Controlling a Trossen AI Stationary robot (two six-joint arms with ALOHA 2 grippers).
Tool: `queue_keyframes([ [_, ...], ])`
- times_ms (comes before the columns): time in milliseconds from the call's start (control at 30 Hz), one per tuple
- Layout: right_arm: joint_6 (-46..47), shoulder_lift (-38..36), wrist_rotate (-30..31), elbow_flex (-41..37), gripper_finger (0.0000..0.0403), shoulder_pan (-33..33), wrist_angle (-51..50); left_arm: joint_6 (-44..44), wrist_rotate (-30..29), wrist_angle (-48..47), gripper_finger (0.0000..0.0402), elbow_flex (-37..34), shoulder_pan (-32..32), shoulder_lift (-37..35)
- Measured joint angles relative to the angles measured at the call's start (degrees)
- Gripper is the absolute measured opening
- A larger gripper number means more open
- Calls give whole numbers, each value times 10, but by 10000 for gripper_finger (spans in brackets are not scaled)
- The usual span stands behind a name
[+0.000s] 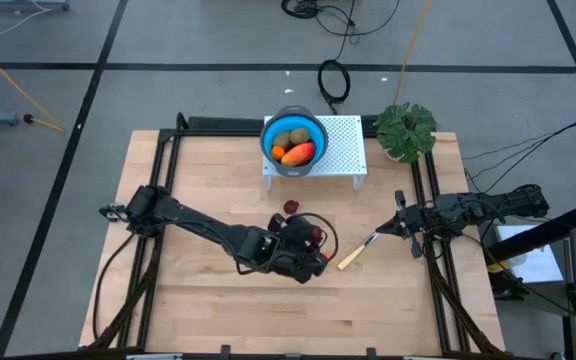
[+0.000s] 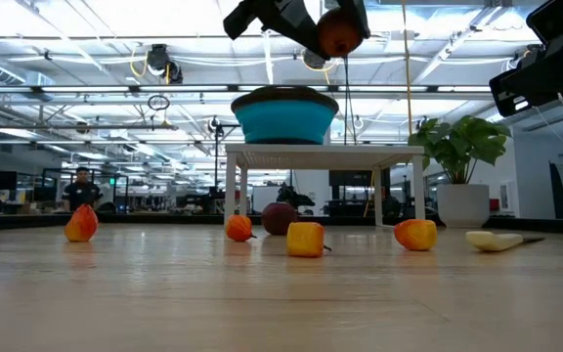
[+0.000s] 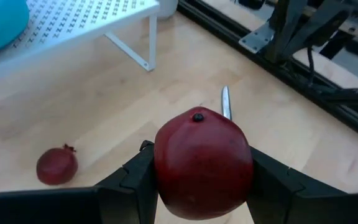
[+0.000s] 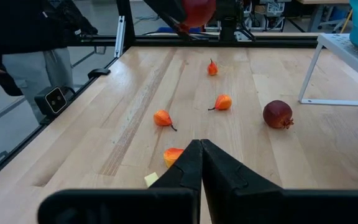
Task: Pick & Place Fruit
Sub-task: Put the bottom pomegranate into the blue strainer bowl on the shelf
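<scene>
My left gripper (image 1: 311, 240) is over the table's middle, shut on a dark red ball (image 3: 202, 165) and raised high in the low view (image 2: 338, 34). A second dark red ball (image 1: 291, 207) rests on the wood, in front of the rack. Several tiny orange bits (image 2: 305, 239) lie scattered on the table. The blue bowl (image 1: 280, 160) on the white rack holds two brownish-green ovals (image 1: 288, 138) and the long red-orange-yellow piece (image 1: 299, 153). My right gripper (image 4: 201, 155) waits shut near the table's right edge (image 1: 400, 226). My left gripper pinches the dark red ball between its two fingers (image 3: 135, 180), which sit on opposite sides of it (image 3: 166, 168). They reach in from the table's left, slanting down. The ball is lifted clear of the table, and its small dark tip (image 3: 197, 116) points away from the wrist.
A yellow-handled knife (image 1: 353, 256) lies right of the left gripper. A potted plant (image 1: 405, 130) stands at the far right corner, beside the white rack (image 1: 343, 150). A person in dark clothes (image 4: 36, 37) stands beyond the table's edge in the right wrist view.
</scene>
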Motion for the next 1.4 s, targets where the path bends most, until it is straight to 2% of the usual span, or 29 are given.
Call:
queue_keyframes([
  [333,0,0,0,0,0,0,5,12,-13,58,182,0,0,0],
  [567,0,0,0,0,0,0,7,64,-18,98,182,0,0,-26],
  [900,0,0,0,0,0,0,9,141,-18,100,182,0,14,-76],
  [1233,0,0,0,0,0,0,8,234,34,95,182,0,57,-108],
  [1400,0,0,0,0,0,0,9,278,35,73,182,0,100,-121],
])
